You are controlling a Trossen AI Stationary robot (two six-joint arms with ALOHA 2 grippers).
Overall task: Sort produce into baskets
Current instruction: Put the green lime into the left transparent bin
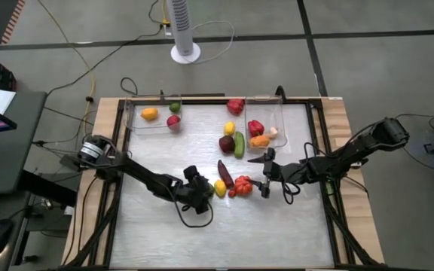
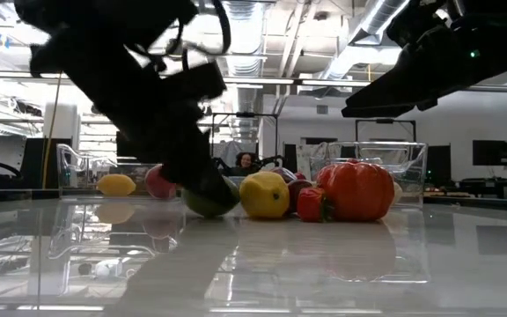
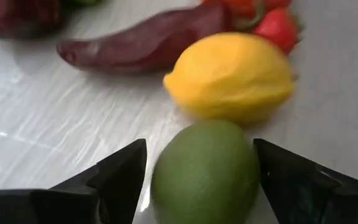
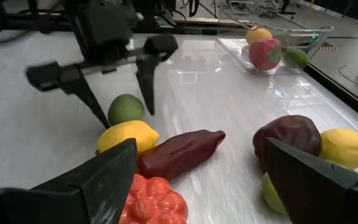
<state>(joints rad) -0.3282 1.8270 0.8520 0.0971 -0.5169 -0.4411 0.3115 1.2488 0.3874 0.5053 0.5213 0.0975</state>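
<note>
The table (image 1: 202, 233) carries two clear baskets along its far edge: the left basket (image 1: 138, 124) holds a lemon, a lime and a red fruit, while the right basket (image 1: 281, 117) holds a red pepper, an orange piece and something pale, possibly garlic. The left gripper (image 4: 114, 96) stands mid-table with fingers spread either side of a green lime (image 3: 205, 174), not pinching it. The right gripper (image 1: 266, 175) hovers nearby, fingers spread and empty. Just beside the lime lie a yellow lemon (image 3: 232, 78), a dark red pepper (image 4: 180, 154) and a tomato (image 2: 356, 191).
</note>
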